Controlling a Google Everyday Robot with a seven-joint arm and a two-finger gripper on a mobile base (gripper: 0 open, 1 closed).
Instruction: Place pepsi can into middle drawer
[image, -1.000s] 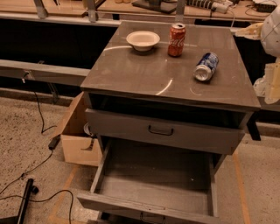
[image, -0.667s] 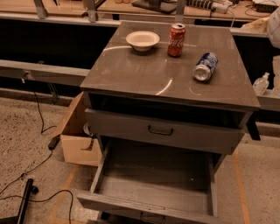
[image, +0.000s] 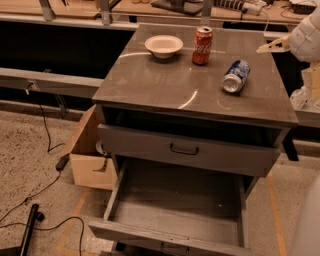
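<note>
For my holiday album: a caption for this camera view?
Pepsi can lies on the cabinet top, middle drawer open below, robot's hand at the right edge.

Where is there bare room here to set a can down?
The open middle drawer has a floor that is entirely bare between its side walls. On the cabinet top, the front-left stretch before the bowl is free. Back right is crowded: red can, pepsi can lying on its side, and the gripper at the right edge.

You see the gripper (image: 273, 47) only partly, cut off at the right edge; the bottom edge clips the front of the middle drawer (image: 175, 202).
</note>
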